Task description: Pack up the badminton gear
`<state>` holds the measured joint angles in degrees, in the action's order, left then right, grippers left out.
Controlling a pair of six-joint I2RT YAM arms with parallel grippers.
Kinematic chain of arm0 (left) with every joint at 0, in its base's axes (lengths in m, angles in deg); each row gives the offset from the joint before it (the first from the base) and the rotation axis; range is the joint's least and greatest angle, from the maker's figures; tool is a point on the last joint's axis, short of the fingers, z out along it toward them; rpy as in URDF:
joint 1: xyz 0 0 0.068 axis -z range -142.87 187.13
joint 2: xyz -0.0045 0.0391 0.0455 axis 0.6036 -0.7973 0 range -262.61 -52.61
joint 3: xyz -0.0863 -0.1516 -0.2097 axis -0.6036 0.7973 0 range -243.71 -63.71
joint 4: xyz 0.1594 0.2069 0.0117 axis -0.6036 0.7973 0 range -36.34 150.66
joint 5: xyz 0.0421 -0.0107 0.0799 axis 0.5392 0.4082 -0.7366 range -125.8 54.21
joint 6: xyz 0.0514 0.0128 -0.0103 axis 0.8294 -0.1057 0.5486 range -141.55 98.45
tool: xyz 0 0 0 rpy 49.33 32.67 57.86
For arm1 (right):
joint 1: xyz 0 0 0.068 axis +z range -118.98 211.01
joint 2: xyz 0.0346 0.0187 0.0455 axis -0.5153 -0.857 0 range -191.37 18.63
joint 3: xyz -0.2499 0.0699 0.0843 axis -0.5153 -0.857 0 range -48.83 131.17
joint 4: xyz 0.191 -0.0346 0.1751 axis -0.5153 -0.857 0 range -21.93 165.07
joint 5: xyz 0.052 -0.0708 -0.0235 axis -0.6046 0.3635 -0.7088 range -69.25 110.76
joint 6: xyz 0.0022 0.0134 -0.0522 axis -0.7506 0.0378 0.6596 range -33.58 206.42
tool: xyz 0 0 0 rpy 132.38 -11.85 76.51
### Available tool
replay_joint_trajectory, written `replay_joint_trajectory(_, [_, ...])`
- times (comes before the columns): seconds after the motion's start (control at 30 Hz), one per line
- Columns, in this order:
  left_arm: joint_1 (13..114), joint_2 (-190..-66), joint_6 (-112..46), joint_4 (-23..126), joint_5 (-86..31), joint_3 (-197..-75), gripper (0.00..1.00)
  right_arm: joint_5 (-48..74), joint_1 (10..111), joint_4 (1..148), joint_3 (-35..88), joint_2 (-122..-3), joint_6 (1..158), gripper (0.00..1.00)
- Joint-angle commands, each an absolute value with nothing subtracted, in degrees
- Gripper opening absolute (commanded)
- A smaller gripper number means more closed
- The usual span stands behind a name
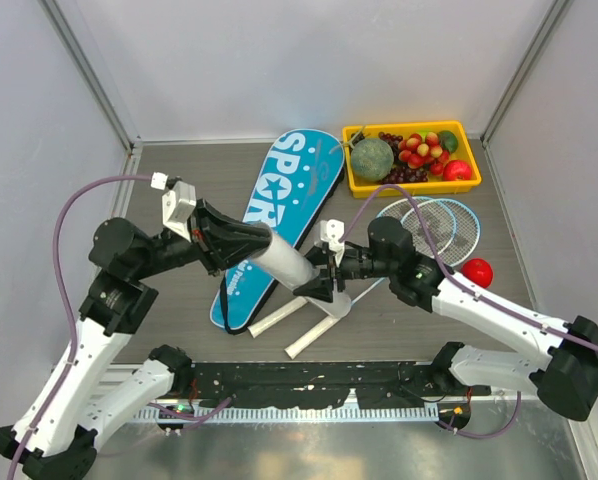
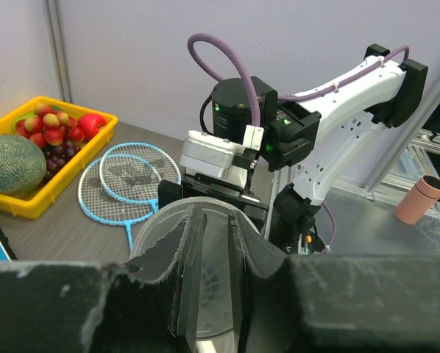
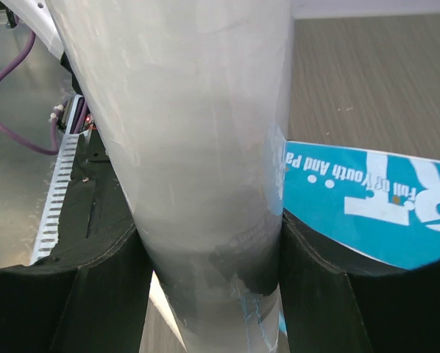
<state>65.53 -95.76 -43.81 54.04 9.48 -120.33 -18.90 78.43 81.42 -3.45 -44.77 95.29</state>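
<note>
The long white tube [image 1: 297, 264] is held off the table, slanting down to the right. My right gripper [image 1: 324, 283] is shut on its lower part, and the tube [image 3: 190, 110] fills the space between the two pads [image 3: 316, 294]. My left gripper [image 1: 262, 243] is at the tube's upper mouth. Its fingertips [image 2: 216, 213] stand close together inside the rim [image 2: 143, 239]. Two light-blue rackets [image 1: 434, 222] [image 2: 124, 180] lie on the table, white handles [image 1: 277, 318] under the tube. The blue SPORT bag [image 1: 289, 195] [image 3: 367, 191] lies flat behind.
A yellow tray [image 1: 409, 188] [image 2: 29, 206] of fruit stands at the back right. A red round fruit [image 1: 476, 272] lies beside my right forearm. A tan cylinder [image 2: 420, 198] rests on the metal surface beyond the right arm.
</note>
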Motion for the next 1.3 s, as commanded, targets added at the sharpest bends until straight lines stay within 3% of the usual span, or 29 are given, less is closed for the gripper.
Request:
replay_joint_trajectory(0.0, [66.4,-100.2,-43.8,77.4,11.8,-126.5,0.24,-19.6,79.3,94.8,5.1,-38.4,100.7,0.39])
replay_joint_trajectory(0.13, [66.4,-102.5,-42.4,85.6,9.6,-136.2,0.27,-18.9,79.3,93.7,5.1,-37.4,100.4,0.39])
replay_joint_trajectory(0.23, [66.4,-101.5,-44.0,84.4,7.0,-139.7,0.38,-18.6,79.3,95.6,4.0,-37.5,96.7,0.39])
replay_joint_trajectory(0.53, [66.3,-103.4,-42.0,88.6,3.9,-151.1,0.45,-17.1,79.4,102.0,1.2,-39.1,87.4,0.39])
replay_joint_trajectory(0.77, [66.2,-96.2,-38.6,83.2,-1.6,-141.2,0.81,-11.5,79.4,105.9,2.7,-40.3,75.7,0.41])
replay_joint_trajectory(0.87, [66.3,-94.8,-38.0,80.9,-0.1,-137.4,0.88,-8.8,79.3,110.2,2.6,-41.2,69.7,0.41])
replay_joint_trajectory(1.1, [66.3,-94.6,-37.2,77.2,7.3,-128.1,0.92,6.1,79.4,115.1,2.9,-42.0,53.1,0.44])
replay_joint_trajectory(1.27, [66.4,-95.2,-38.9,73.1,8.9,-122.6,0.92,8.3,79.3,121.1,3.5,-44.3,46.8,0.44])
